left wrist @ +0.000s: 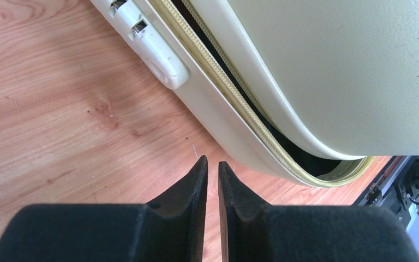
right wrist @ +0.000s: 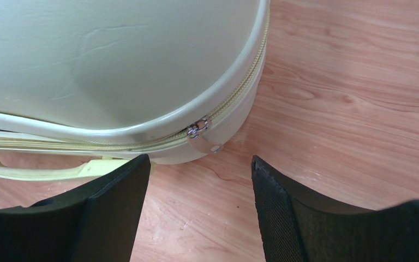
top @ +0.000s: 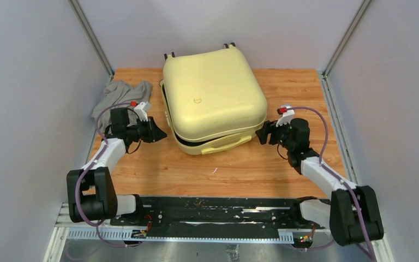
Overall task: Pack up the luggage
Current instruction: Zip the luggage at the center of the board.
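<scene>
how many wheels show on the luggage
2. Both are on the far edge of the luggage: the left wheel at one corner, the right wheel at the other. More may be hidden under the shell.

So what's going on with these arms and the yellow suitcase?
Two arms flank the pale-yellow suitcase on the wooden table. Its lid is down but not zipped shut, a gap showing along the near edge. The right claw hangs open by the zipper pull, the left claw is nearly closed at the left side; neither holds anything. A grey cloth lies outside, back left.
</scene>
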Controlling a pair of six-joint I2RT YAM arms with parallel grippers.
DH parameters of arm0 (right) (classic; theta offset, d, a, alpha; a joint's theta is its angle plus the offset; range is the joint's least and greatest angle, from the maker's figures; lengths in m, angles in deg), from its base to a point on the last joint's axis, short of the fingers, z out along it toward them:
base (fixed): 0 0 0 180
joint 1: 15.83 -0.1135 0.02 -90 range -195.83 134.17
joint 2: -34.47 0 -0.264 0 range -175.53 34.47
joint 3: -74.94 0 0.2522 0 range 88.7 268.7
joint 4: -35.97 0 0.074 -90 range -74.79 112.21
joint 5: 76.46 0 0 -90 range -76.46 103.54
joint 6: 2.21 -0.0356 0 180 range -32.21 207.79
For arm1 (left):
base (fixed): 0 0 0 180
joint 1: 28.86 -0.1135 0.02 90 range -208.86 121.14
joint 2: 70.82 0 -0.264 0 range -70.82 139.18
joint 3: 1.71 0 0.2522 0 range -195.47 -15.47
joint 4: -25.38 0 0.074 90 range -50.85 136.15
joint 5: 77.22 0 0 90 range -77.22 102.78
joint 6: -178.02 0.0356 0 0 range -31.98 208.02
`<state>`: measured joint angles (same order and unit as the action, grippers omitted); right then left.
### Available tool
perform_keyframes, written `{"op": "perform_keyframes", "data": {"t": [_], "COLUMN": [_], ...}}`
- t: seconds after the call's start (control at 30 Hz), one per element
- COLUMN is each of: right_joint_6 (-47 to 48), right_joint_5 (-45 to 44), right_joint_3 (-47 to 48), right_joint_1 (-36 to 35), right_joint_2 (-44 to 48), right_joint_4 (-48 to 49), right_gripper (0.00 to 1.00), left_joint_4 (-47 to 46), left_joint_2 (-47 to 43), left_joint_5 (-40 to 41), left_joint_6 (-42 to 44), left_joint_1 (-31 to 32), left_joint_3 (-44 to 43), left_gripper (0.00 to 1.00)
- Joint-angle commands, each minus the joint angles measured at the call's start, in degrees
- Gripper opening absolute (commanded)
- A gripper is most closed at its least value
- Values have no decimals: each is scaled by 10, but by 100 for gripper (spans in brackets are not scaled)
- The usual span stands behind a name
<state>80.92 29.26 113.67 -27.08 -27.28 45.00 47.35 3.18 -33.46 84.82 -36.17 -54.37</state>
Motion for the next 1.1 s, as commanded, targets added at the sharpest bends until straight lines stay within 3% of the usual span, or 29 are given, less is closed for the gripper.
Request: {"op": "perform_keyframes", "data": {"t": [0.0,0.5,0.63,0.77,0.9,0.97,1.07], "right_joint_6": [32,67,87,96,85,84,83], "right_joint_5": [156,231,253,247,210,200,184], "right_joint_3": [42,75,80,79,73,69,64], "right_joint_1": [40,44,44,45,45,45,45], "right_joint_2": [-69,-118,-113,-103,-93,-84,-73], "right_joint_4": [16,69,66,60,64,65,60], "right_gripper": [71,64,55,40,12,4,0], "left_joint_4": [7,19,21,20,21,21,22], "left_joint_2": [7,12,13,19,20,19,18], "left_joint_5": [0,5,7,8,4,2,2], "left_joint_6": [4,22,26,28,27,27,27], "left_joint_1": [-2,-2,-2,-2,-2,-2,-2], "left_joint_3": [-14,-17,-19,-20,-21,-20,-20], "left_gripper": [17,16,15,14,14,14,14]}}
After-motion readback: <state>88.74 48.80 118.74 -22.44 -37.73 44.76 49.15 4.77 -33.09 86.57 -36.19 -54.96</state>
